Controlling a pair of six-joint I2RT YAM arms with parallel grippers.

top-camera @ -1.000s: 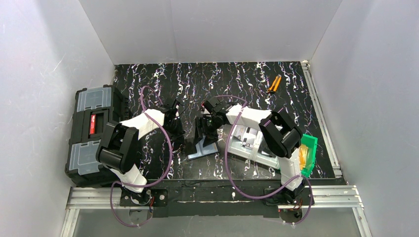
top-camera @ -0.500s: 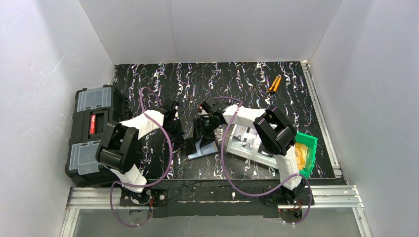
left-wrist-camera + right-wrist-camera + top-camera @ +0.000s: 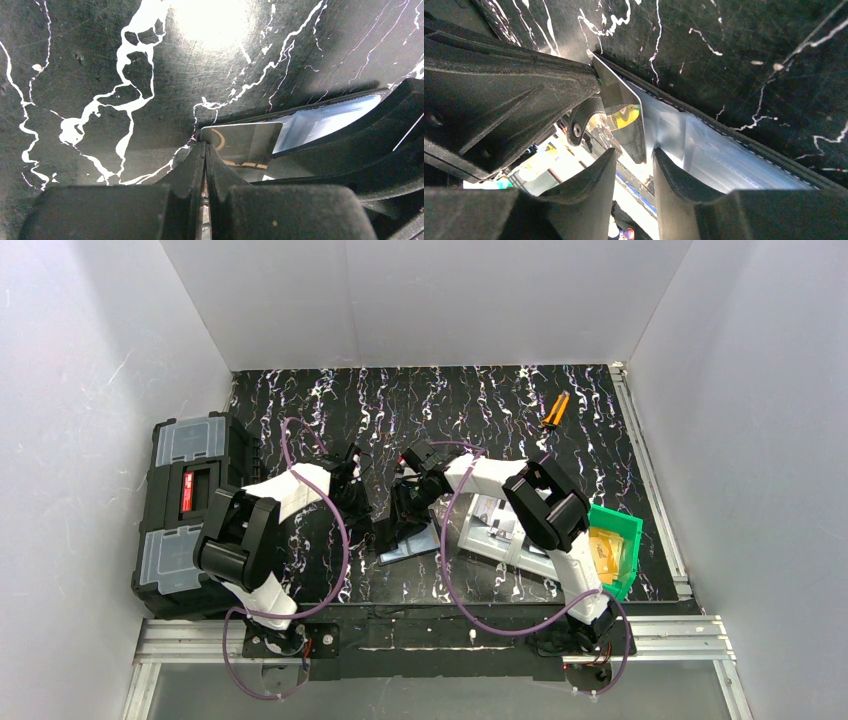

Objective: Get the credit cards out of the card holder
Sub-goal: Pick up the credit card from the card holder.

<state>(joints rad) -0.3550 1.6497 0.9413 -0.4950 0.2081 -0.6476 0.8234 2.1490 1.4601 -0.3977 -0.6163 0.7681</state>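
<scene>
- Right pincer (image 3: 634, 155) first: open, one finger on each side of the credit card (image 3: 624, 107), no squeeze visible yet.
- Left pincer (image 3: 205, 146): shut tight, tip parked right at the card's corner, up against the card holder (image 3: 714, 150). Can't tell whether pinching something thin or just pinning things down.
- Holder: lying open on the table (image 3: 480, 400), toward the near edge between the two arms, glossy blue-grey pocket side up. Card seemingly partway out of that pocket, tilted up off it.
- Step in hand, best guess: getting a grip on this card, so extraction not done yet. No loose card spotted anywhere on the table.
- Next move, probably: close the right jaws on the card's flat faces, then pull along the line of the pocket, away from the holder. Yanking straight up risks dragging the whole wallet along.
- Worth pressing the left tip down on the holder during that pull; looks light enough to tag along otherwise.
- No way to tell from these views about a second card deeper in the pocket.
</scene>
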